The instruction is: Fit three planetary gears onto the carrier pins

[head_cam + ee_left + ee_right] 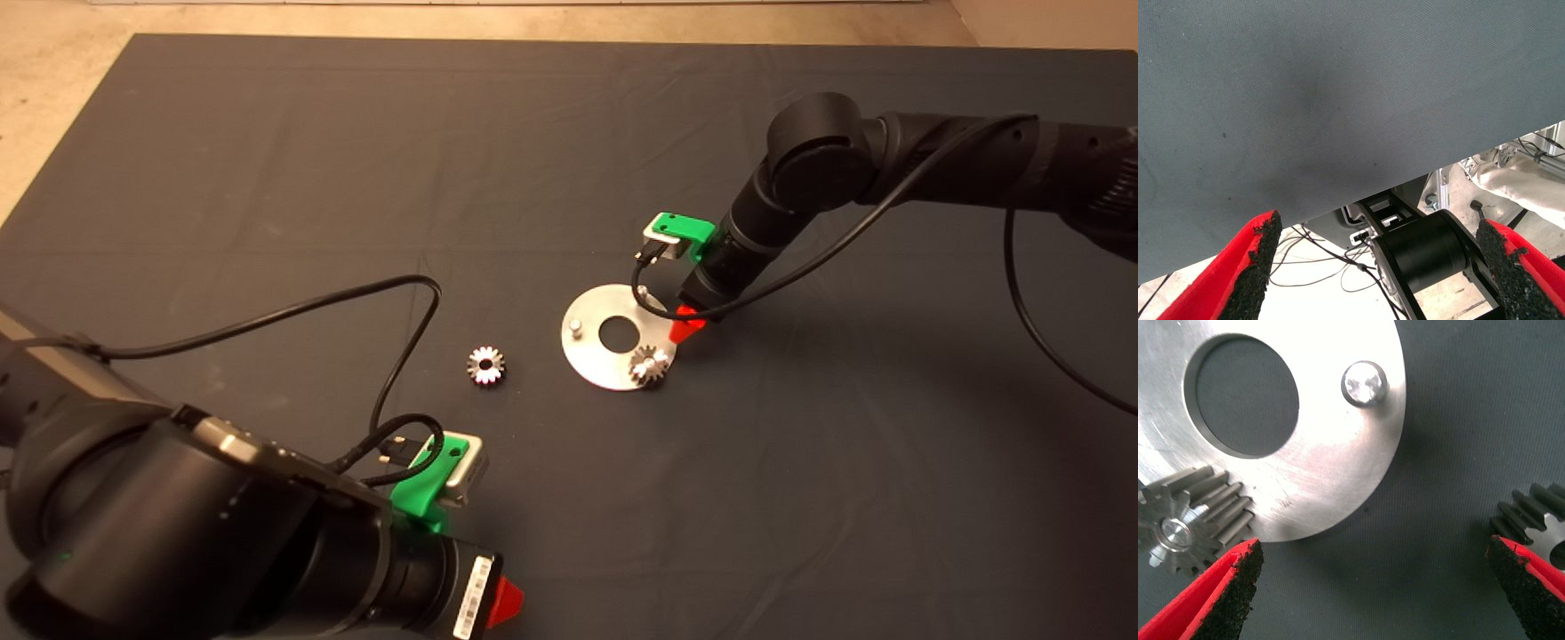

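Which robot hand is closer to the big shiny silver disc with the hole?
The right gripper is nearer, at the edge of the flat round silver metal disc. The left gripper waits far off near the mat's front edge.

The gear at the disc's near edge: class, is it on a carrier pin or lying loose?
On a pin. The gear sits flat on the silver disc, and a silver pin end shows through its centre hole in both views.

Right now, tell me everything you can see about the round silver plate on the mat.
The silver plate is a flat round disc of brushed-looking metal with a large round centre hole, lying flat on the dark mat. Two short silver pegs show on it: one bare, the other carrying a small toothed gear near the rim. The right tool hovers at its edge, fingers open; whether it touches the plate is unclear. Another gear lies apart on the mat.
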You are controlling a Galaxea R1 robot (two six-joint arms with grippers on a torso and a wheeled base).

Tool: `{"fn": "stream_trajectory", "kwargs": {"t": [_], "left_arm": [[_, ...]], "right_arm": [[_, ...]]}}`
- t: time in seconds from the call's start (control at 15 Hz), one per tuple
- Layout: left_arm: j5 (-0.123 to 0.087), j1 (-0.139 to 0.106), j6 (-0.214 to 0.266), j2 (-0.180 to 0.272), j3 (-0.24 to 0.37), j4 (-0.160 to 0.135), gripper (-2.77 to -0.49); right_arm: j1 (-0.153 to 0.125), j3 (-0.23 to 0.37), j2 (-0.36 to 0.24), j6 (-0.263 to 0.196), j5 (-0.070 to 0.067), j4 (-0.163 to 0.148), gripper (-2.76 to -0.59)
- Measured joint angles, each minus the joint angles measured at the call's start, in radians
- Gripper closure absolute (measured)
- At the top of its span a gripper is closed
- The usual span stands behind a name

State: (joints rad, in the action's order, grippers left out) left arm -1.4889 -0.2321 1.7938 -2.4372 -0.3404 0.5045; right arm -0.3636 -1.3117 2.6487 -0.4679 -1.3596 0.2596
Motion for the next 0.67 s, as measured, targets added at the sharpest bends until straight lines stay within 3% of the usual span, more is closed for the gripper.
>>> {"fn": "stream_trajectory", "kwargs": {"t": [0.2,0.4,0.67], "left_arm": [[0.000,0.000,0.000,0.000,0.000,0.000,-2.07],[0.000,0.000,0.000,0.000,0.000,0.000,-2.07],[0.000,0.000,0.000,0.003,0.000,0.000,-2.07]], "right_arm": [[-0.021,0.000,0.000,0.000,0.020,0.000,-2.49],[-0.049,-0.022,-0.007,0.007,0.024,0.000,-2.49],[-0.050,-0.084,-0.035,0.078,0.022,0.000,-2.49]]}}
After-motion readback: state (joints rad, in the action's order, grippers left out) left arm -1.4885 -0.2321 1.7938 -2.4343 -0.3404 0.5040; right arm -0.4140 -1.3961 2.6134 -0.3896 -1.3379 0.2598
